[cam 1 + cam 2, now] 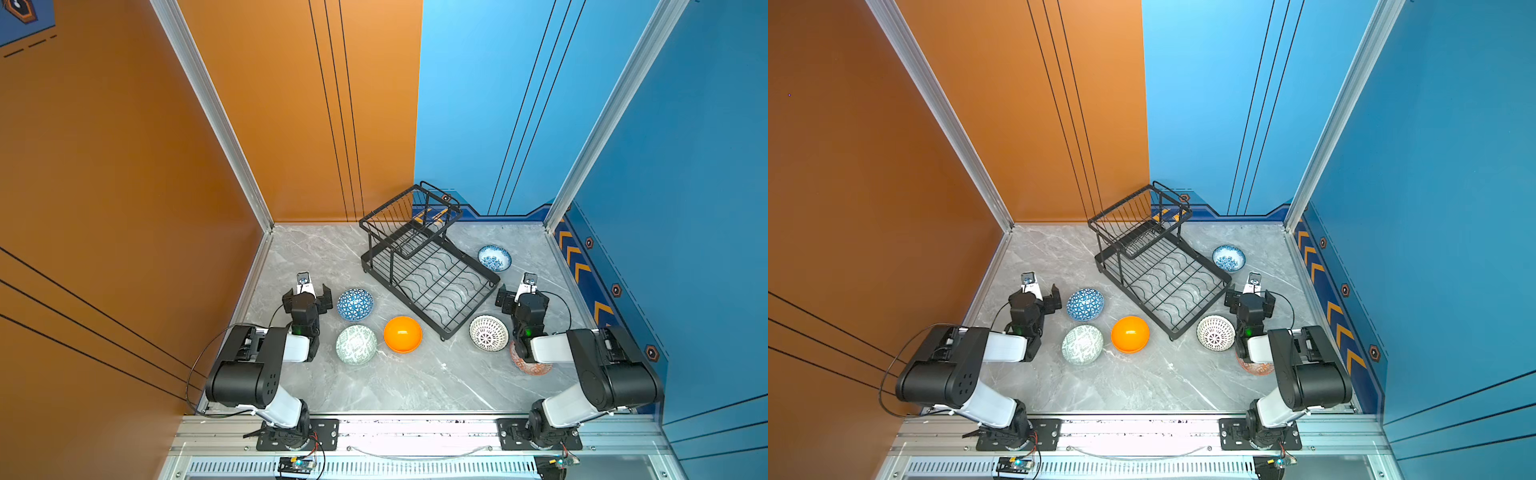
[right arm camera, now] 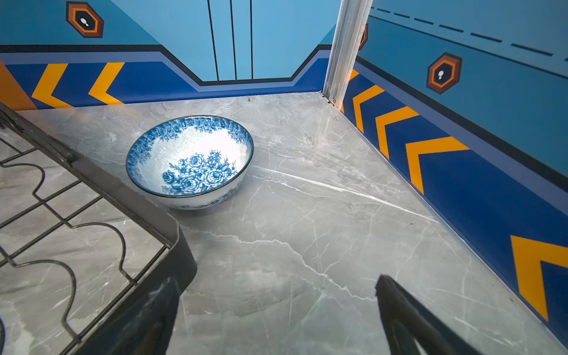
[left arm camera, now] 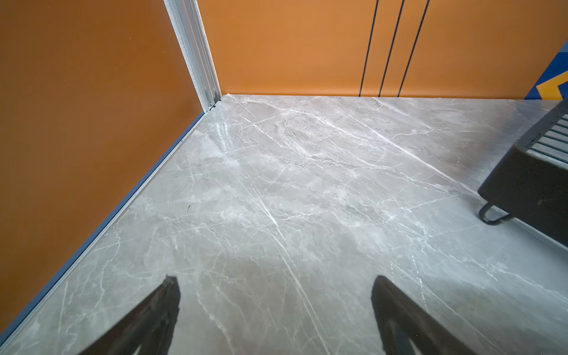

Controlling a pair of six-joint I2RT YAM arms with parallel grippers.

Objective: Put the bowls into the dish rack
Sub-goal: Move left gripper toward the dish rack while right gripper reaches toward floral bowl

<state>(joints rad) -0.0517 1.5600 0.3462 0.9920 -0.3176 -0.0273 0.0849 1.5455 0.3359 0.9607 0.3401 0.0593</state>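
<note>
The black wire dish rack (image 1: 428, 266) (image 2: 101, 184) stands slantwise at the table's middle back and holds nothing. Five bowls stand upright: blue triangle-patterned (image 1: 355, 304), pale green (image 1: 356, 344), glossy orange (image 1: 402, 334), white with black lattice (image 1: 488, 333), and red-orange (image 1: 536, 368), which is half hidden under the right arm. The white-blue floral bowl (image 1: 494, 257) (image 2: 190, 159) sits upright beside the rack's right edge. My left gripper (image 1: 308, 296) (image 3: 275, 279) is open over bare table, left of the blue bowl. My right gripper (image 1: 521, 297) (image 2: 276, 278) is open by the rack's near right corner.
Orange walls (image 1: 124, 166) close the left and back left, blue walls (image 1: 685, 208) the right and back right. The grey marble table (image 1: 415, 382) has bare room along its front. The rack's corner (image 3: 528, 184) shows in the left wrist view.
</note>
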